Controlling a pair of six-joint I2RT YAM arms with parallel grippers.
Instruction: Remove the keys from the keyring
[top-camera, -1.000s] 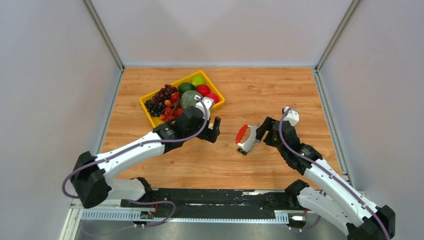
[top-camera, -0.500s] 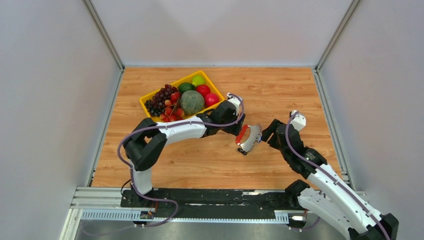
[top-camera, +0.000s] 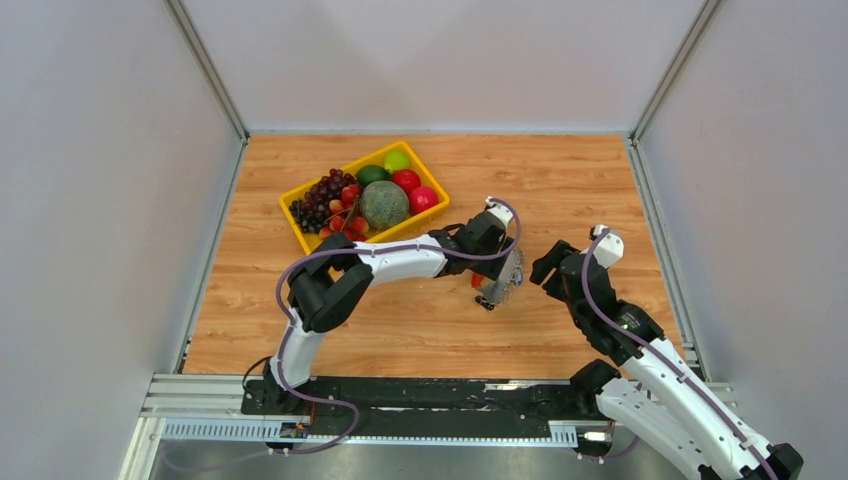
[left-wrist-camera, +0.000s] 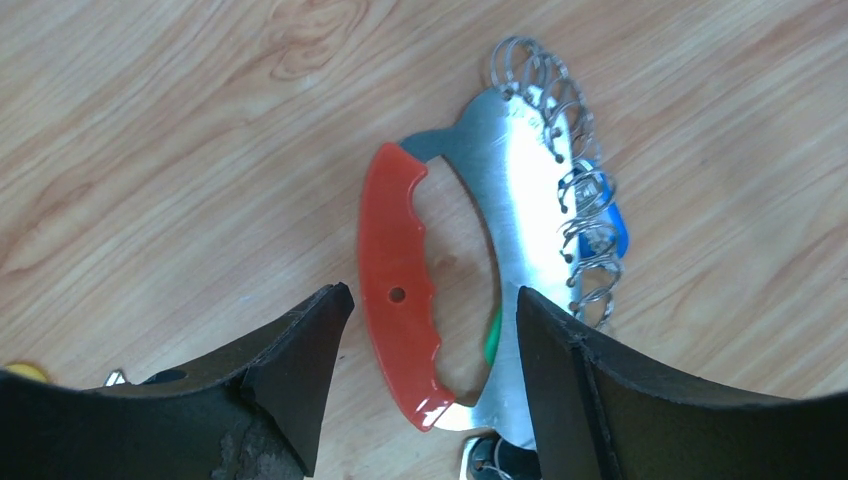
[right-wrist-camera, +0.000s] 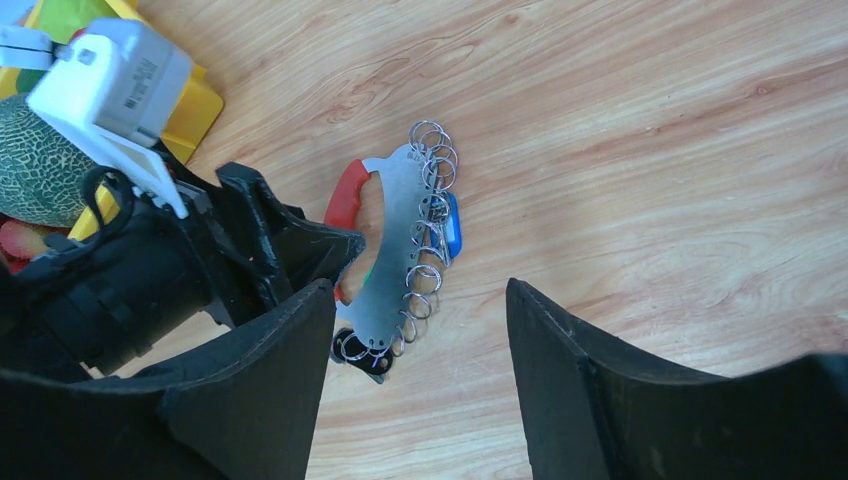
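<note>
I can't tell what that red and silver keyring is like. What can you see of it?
The keyring is a curved, shiny metal plate with a red grip along its inner side. Small wire rings line its outer edge; a blue key head peeks from under them. It lies flat on the wooden table, and the open left pincer hovers over it, a finger at each side.

Both arms reach inward, left pincer (left-wrist-camera: 430, 310) and right pincer (right-wrist-camera: 415, 290) with jaws parted.

The keyring (left-wrist-camera: 525, 205) lies on the table (top-camera: 570, 175), right of the tray (top-camera: 286, 208).
</note>
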